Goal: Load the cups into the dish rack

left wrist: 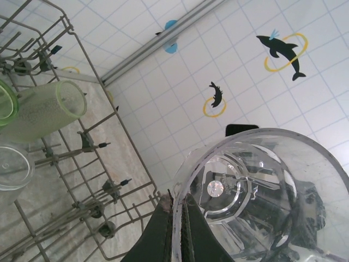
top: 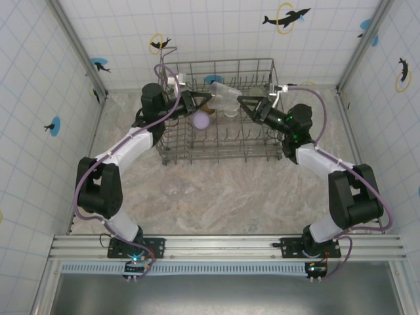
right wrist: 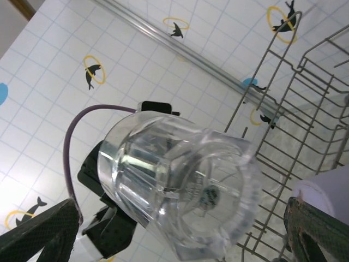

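Clear plastic is what hangs in mid-air over the dish rack (top: pixel 223 157): a see-through cup (top: pixel 224 98) is grasped by the left gripper (top: pixel 202 101). In the left wrist view its fingers (left wrist: pixel 160 232) are seen clenched on the cup wall at the rim, one on each side of it. The held cup is tipped on its side between the two arms, with the mouth turned toward the left gripper and the base toward the right gripper (top: pixel 246 104). The right fingers (right wrist: pixel 38 232) are spread wide apart, released, with the cup seen between them; whether they touch it cannot be told. From above, the right gripper is seen just beside the cup.

The dish rack is set at the far side of the marbled tabletop (top: pixel 230 197), close to the tiled back wall. A lilac cup (top: pixel 201 120) is seen inside the rack, near the left gripper. A pale green cup (left wrist: pixel 46 109) is stood upright among the tines, and a small clear cup (left wrist: pixel 13 166) is seated just beside it. One more clear cup (top: pixel 174 186) is left on the tabletop in front of the rack, well apart from both grippers.
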`<state>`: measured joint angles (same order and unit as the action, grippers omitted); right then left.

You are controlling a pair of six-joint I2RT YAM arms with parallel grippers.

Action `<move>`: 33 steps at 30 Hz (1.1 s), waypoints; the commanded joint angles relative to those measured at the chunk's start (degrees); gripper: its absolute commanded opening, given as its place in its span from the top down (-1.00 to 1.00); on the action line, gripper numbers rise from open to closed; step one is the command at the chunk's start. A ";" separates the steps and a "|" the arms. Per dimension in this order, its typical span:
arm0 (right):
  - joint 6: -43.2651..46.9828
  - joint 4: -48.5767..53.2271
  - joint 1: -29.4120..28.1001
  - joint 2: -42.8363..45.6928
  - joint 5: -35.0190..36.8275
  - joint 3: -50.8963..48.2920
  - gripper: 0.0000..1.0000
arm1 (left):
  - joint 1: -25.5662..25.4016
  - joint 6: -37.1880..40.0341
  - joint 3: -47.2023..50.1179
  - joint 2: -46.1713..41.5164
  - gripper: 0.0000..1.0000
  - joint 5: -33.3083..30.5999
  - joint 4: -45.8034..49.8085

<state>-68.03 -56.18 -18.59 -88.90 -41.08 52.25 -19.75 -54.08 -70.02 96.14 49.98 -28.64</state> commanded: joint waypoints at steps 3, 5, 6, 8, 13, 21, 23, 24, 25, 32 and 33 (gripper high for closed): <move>-2.07 -4.44 -1.04 -2.93 -0.45 4.68 -0.99 | 0.41 -3.80 0.29 1.25 1.00 3.04 -8.37; -2.53 -5.31 -1.06 -3.79 -0.23 4.53 -0.99 | 0.46 -4.09 0.45 1.33 1.00 2.85 -8.58; -2.60 -5.60 -0.97 -4.16 -0.01 4.43 -0.99 | 0.41 -4.38 0.57 1.33 1.00 2.92 -8.94; -2.88 -6.03 -1.03 -4.78 0.29 4.14 -0.99 | 0.42 -5.05 1.00 1.34 1.00 3.00 -9.97; -3.92 -7.32 -0.96 -5.40 2.22 2.72 -0.99 | 0.39 -5.68 1.11 1.33 1.00 3.27 -10.75; -5.36 -7.88 -1.07 -6.88 1.83 4.54 -0.99 | 0.43 -5.95 1.58 1.24 1.00 3.37 -11.51; -6.05 -7.51 -1.68 -7.87 0.95 6.17 -1.00 | 0.43 -6.36 2.82 1.08 1.00 2.49 -12.82; -6.72 -8.19 -1.89 -8.35 0.83 6.58 -0.98 | 0.41 -6.98 3.63 1.01 1.00 2.31 -14.39; -7.61 -9.25 -2.13 -8.76 0.96 6.72 -0.95 | 0.41 -7.77 4.12 1.11 1.00 2.52 -15.88; -12.57 -14.31 -2.59 -11.76 -0.24 8.53 -0.73 | 0.42 -10.09 3.69 2.95 1.00 3.46 -18.12; -13.18 -14.95 -2.67 -12.18 -0.69 8.99 -0.67 | 0.41 -10.09 3.50 3.15 1.00 3.55 -18.03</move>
<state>-78.67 -66.22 -20.82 -99.72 -40.34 57.76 -19.44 -62.87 -65.60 98.61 52.07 -41.65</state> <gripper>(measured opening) 0.850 0.070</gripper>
